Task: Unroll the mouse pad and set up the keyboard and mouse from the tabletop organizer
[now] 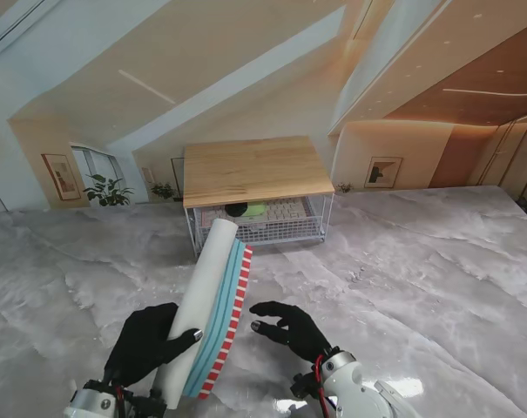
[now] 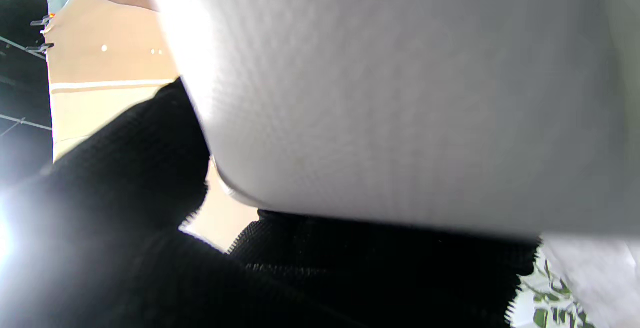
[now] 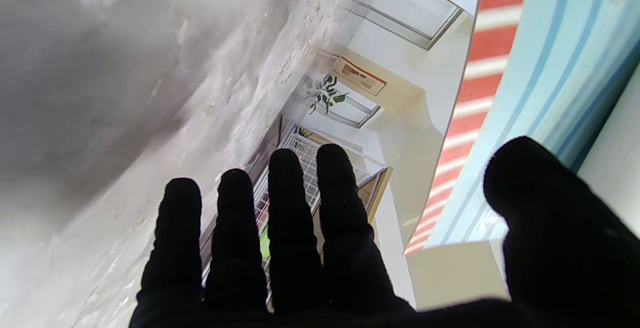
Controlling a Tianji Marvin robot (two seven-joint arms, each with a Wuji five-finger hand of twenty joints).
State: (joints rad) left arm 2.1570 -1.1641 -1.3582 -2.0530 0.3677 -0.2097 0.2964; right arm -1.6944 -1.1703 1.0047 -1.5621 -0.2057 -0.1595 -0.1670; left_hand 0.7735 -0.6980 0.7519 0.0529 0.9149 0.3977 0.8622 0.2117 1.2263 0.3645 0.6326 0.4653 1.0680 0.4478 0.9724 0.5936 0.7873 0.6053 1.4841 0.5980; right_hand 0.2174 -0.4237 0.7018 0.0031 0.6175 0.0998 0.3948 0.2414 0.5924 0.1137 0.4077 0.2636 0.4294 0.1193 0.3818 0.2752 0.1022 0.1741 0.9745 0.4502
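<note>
The left hand (image 1: 144, 342) grips the rolled pad (image 1: 212, 296), lifted and tilted over the counter's (image 1: 420, 261) near edge. The right hand (image 1: 289, 326) hovers beside it, fingers spread, empty. The organizer (image 1: 256, 187) stands toward the far edge, holding the keyboard (image 1: 285, 212).

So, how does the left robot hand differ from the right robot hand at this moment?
The left robot hand is shut on the rolled mouse pad, holding it tilted; the right robot hand is open and holds nothing. The left touches the roll; the right stays beside its striped edge. Both wear black gloves.
</note>
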